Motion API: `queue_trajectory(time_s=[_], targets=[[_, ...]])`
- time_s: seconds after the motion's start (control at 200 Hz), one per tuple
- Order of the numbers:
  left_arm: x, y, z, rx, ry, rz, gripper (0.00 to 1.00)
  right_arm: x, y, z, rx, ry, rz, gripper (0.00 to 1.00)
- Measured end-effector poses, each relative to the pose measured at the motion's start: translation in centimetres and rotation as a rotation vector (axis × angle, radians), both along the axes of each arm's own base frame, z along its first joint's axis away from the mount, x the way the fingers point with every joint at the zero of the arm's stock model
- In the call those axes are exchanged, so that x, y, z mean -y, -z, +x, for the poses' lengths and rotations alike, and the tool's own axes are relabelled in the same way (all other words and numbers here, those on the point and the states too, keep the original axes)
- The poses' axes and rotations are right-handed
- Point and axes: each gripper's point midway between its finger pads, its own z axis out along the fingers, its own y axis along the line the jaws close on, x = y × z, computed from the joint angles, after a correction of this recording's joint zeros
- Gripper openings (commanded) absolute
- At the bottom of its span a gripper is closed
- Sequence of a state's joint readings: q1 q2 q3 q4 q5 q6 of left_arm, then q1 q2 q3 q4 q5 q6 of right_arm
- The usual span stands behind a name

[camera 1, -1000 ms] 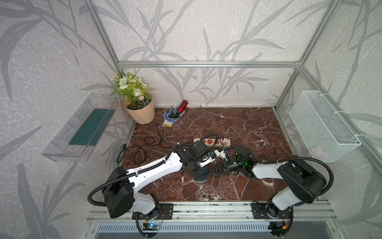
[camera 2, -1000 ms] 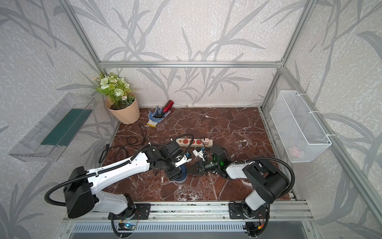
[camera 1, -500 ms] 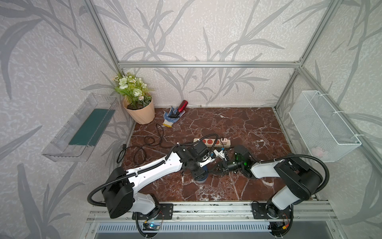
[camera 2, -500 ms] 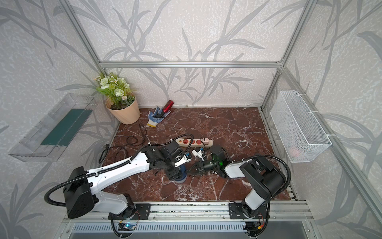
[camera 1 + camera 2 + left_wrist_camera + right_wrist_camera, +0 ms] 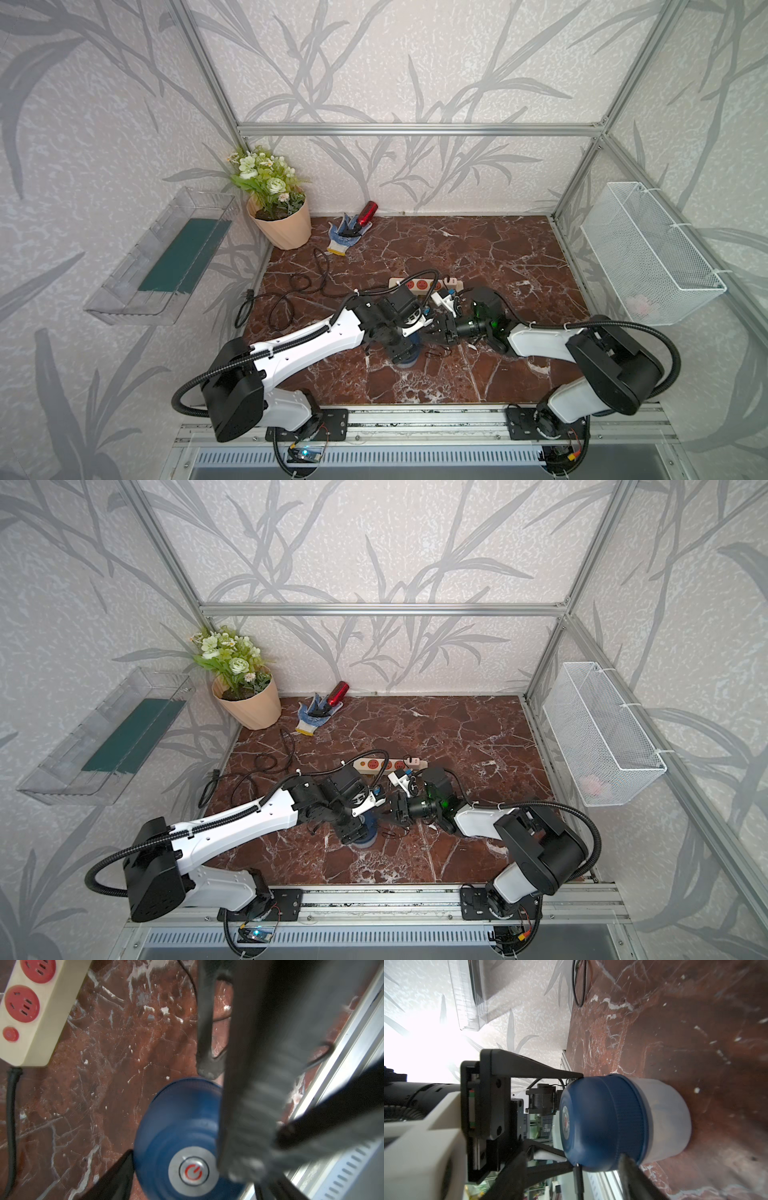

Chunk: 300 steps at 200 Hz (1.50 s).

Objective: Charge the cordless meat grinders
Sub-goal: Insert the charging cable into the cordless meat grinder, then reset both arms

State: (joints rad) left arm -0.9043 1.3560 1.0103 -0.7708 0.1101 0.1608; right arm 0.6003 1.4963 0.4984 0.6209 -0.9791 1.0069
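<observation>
The cordless meat grinder stands upright on the marble near the front. It has a dark blue dome, a silver button and a clear bowl. My left gripper comes down over the dome, and its fingers press against both sides. A black charging plug sits in the side of the dome. My right gripper is level with the plug, and its fingers are spread wide and clear of it.
A beige power strip with a white adapter lies just behind the arms. Black cord loops at the left. Flower pot, glove and red bottle are at the back. A wire basket hangs on the right wall.
My right gripper has opened and let go of the plug, which stays in the grinder. Both arms are almost where they were.
</observation>
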Motion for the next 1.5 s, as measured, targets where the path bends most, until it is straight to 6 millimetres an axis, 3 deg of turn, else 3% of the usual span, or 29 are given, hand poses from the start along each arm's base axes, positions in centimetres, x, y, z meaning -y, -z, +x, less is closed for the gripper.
queue_trajectory(time_s=[0.045,0.085,0.28,0.405,0.52,0.63,0.71,0.8,0.92,1.03,1.135,1.27,1.4,1.5], targets=[[-0.1,-0.4,0.2,0.018,-0.008,-0.005,0.89,0.8,-0.2,0.7,0.02,0.025,-0.015,0.99],[-0.3,-0.7,0.6,0.039,-0.019,-0.007,0.99,1.6,-0.5,1.4,0.044,0.049,-0.027,0.99],[-2.1,-2.3,2.2,0.121,-0.13,-0.002,0.99,6.1,-2.2,5.5,0.19,0.199,-0.128,0.99],[-4.5,-5.4,3.9,0.244,-0.285,-0.044,0.99,8.0,-3.0,8.3,0.287,0.272,-0.25,0.99],[-8.7,-9.3,6.6,0.429,-0.531,-0.15,0.99,10.6,-3.4,11.2,0.381,0.37,-0.363,0.99],[-15.3,-10.1,9.0,0.611,-0.828,-0.121,0.99,14.7,-2.1,13.7,0.426,0.496,-0.519,0.99],[-20.1,-8.8,10.4,0.733,-1.01,-0.034,0.99,18.4,-0.8,15.1,0.484,0.615,-0.68,0.99],[-24.2,-5.1,11.5,0.789,-1.142,0.06,0.99,22.2,0.8,15.3,0.571,0.729,-0.843,0.99],[-27.8,0.7,12.2,0.817,-1.24,0.095,0.99,26.1,2.7,15.0,0.627,0.816,-1.0,0.99],[-29.7,4.2,13.4,0.828,-1.275,0.108,0.99,28.6,2.7,16.0,0.683,0.89,-1.077,0.99],[-29.5,4.8,16.0,0.823,-1.261,0.08,0.99,30.0,3.3,17.1,0.724,0.94,-1.11,0.99],[-28.9,2.0,20.1,0.902,-1.262,-0.062,0.99,30.2,5.1,17.2,0.766,0.912,-1.143,0.99],[-30.0,1.3,19.8,0.954,-1.288,-0.185,0.99,29.5,5.2,18.8,0.852,0.901,-1.111,0.99],[-30.1,3.8,18.5,0.906,-1.282,-0.164,0.99,29.0,6.1,19.1,0.895,0.88,-1.094,0.99]])
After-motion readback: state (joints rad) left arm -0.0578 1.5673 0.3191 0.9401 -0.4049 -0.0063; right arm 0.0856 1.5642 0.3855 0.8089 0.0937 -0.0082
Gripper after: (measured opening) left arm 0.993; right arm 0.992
